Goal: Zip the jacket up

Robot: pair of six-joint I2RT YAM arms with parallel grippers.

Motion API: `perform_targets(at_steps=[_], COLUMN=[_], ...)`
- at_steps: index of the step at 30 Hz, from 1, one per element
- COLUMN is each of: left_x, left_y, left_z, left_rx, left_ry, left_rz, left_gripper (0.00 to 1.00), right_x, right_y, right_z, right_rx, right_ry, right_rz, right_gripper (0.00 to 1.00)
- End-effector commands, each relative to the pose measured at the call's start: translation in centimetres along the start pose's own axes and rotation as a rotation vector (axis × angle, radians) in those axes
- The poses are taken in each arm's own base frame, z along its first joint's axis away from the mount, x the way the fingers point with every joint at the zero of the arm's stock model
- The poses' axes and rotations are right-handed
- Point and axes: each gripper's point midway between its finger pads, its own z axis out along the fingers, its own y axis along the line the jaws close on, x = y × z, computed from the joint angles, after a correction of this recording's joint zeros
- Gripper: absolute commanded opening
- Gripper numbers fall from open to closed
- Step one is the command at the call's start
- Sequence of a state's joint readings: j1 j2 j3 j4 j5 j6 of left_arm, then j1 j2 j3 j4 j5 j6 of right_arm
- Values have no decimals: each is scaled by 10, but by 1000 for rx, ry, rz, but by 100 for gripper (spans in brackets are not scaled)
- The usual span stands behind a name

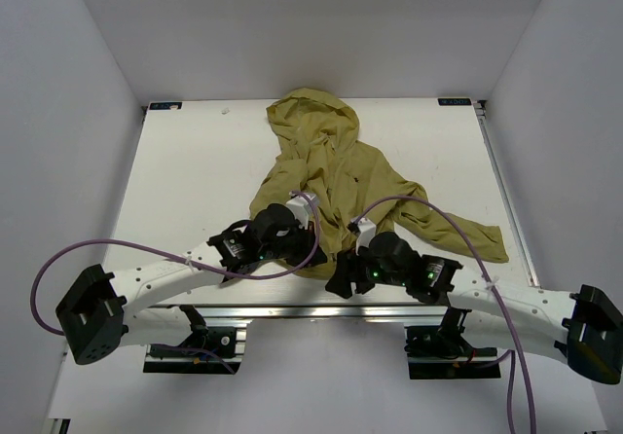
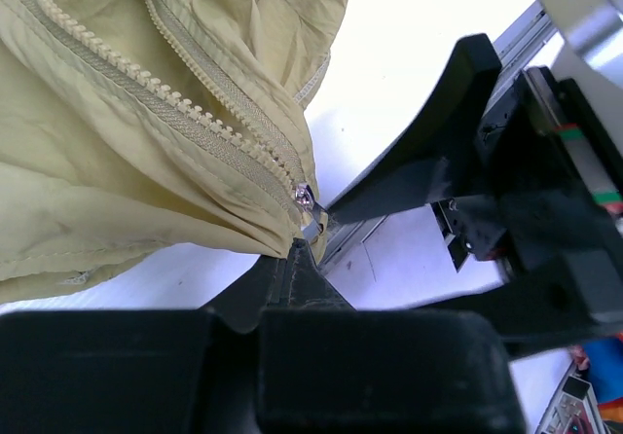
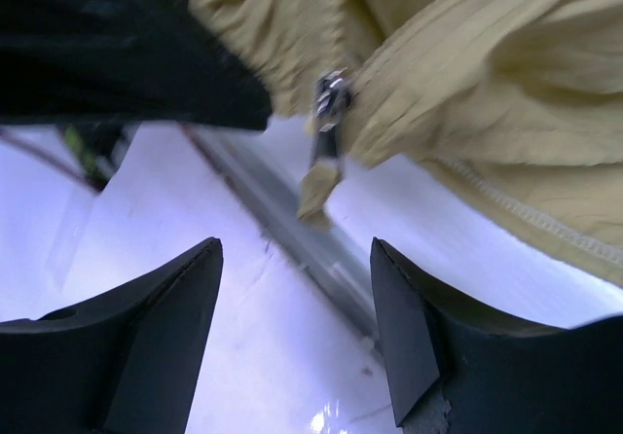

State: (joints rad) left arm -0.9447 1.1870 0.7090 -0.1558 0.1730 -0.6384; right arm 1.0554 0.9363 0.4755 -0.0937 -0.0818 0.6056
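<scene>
Jaws of the right gripper [image 3: 297, 249] stand well apart. Those of the left gripper [image 2: 292, 254] look closed on the hem just below the slider [image 2: 305, 198], though that wrist view is too close for me to tell how much cloth they hold.

As for the jacket [image 1: 331, 176], it lies on the table [image 1: 195, 162] with the hood on the far side of the slider and the hem on its near side. From the slider the teeth [image 2: 165, 93] run up the front in two separate rows, so I judge the zip barely begun. A pull [image 3: 323, 162] hangs from the slider, ahead of the right fingers [image 3: 165, 317] and roughly on the line between them, touching neither.

To do this step well I would ease the right gripper forward until the pull sits fully between the pads. I would then close on the pull alone, not on the cloth beside the slider. Next I would draw it toward the hood along the teeth, with the left gripper holding the hem taut. Slack below the slider could jam it.
</scene>
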Motion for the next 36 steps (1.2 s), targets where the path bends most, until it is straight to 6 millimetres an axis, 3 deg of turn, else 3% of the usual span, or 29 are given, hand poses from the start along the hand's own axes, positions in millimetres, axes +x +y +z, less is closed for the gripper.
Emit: perform_targets(at_steps=[1,5,11,14,19,20,28,32,34,36], left_x=[-2,-1,3,3,3,4,16,26,27,28], left_y=[-9,-9,-7,-7,-7,-7,4,11,12,11], left_z=[-5,-5,-2,-1,1,1,0,-2,-3,-4], left_rx=[39,38,35,32,33,31,-24,-50,-52,-47], left_ry=[-14,-11,5,6,12,18,71,111,114,119], left_rz=[-8,-20,-34,-36,-39,-40,-46,-45,-41,-34], left_gripper=[0,0,0,0,0,0,0,0,0,0], right_x=[-27,-25,-28,-33,-32,-33,-45,-42,-47,-37], right_y=[-9,-15,-9,0,3,4,14,12,20,17], right_z=[8,14,20,21,23,22,14,11,8,7], right_rx=[91,129,90,35,27,25,5,45,31,43], right_ry=[-139,-127,-133,-152,-131,-135,-159,-93,-75,-10], right_rz=[37,17,-15,-47,-55,-58,-84,-100,-103,-103], right_gripper=[67,65,56,34,14,0,0,0,0,0])
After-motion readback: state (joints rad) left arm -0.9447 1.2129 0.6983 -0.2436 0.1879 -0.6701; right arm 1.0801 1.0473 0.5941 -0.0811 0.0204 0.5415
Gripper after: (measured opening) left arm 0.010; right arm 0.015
